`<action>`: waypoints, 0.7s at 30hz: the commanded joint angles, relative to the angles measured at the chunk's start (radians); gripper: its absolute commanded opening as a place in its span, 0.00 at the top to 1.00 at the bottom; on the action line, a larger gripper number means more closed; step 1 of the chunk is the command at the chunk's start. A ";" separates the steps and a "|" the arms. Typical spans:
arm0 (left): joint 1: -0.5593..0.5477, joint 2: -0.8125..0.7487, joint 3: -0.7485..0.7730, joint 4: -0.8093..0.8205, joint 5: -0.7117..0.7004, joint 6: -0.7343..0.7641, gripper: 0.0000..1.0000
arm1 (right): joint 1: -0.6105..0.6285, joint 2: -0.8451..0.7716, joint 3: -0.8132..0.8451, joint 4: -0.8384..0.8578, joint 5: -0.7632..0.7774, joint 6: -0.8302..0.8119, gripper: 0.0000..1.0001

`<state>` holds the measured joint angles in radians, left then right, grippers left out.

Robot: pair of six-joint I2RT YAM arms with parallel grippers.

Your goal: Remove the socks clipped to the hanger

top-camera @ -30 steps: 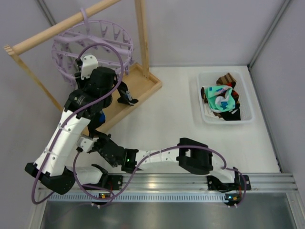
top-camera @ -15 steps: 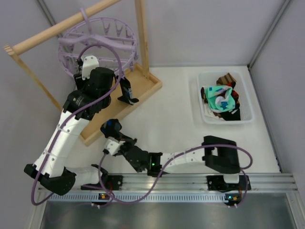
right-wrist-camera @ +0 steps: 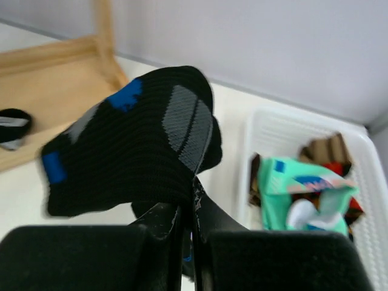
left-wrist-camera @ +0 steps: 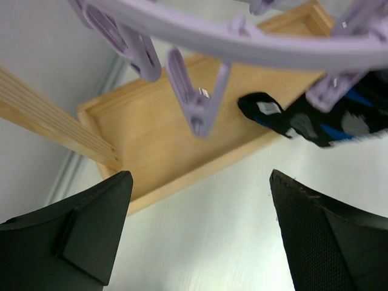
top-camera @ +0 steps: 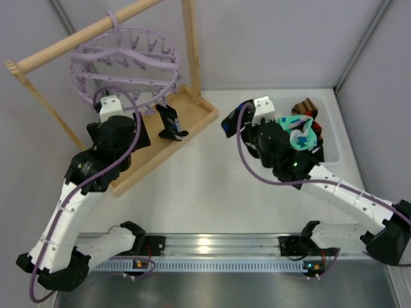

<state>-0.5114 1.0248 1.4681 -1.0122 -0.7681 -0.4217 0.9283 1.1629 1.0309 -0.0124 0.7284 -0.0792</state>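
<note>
Your right arm (top-camera: 334,192) had swung across the worktop (top-camera: 212,179), from down by the left arm (top-camera: 83,179) to just beside the white basket (top-camera: 308,164). Its jaws were clamped together on a black sock (right-wrist-camera: 139,145) with blue and grey patches. Your left jaws had popped wide apart under the purple hanger (left-wrist-camera: 242,43), holding nothing. One hanging sock (left-wrist-camera: 321,121) was on a clip, over the wooden tray (left-wrist-camera: 157,127). So one more sock was off. I think the hanging one was the last.
</note>
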 commanded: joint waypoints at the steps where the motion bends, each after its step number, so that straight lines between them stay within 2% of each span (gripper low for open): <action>1: 0.002 -0.103 -0.083 0.050 0.202 -0.017 0.02 | -0.178 -0.025 0.089 -0.277 -0.085 0.073 1.00; 2: 0.002 -0.126 -0.107 0.057 0.223 -0.020 0.02 | -0.231 -0.020 0.124 -0.300 -0.105 0.073 1.00; 3: 0.002 -0.181 -0.168 0.079 0.262 -0.023 0.02 | -0.347 -0.013 0.141 -0.334 -0.130 0.073 1.00; 5: 0.002 -0.244 -0.236 0.107 0.294 -0.023 0.02 | -0.504 0.032 0.194 -0.366 -0.207 0.073 1.00; 9: 0.004 -0.450 -0.394 0.198 0.329 -0.025 0.02 | -0.701 0.163 0.245 -0.388 -0.326 0.142 1.00; 11: 0.004 -0.502 -0.472 0.234 0.323 -0.026 0.02 | -0.808 0.240 0.259 -0.382 -0.374 0.162 1.00; 15: 0.004 -0.586 -0.561 0.242 0.291 -0.043 0.02 | -0.898 0.525 0.325 -0.405 -0.441 0.157 1.00; 21: 0.002 -0.644 -0.568 0.241 0.309 -0.043 0.02 | -0.915 0.696 0.287 -0.348 -0.512 0.197 1.00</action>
<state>-0.5114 0.4118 0.9134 -0.8417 -0.4709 -0.4515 0.0143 1.8465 1.3304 -0.3546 0.3042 0.0792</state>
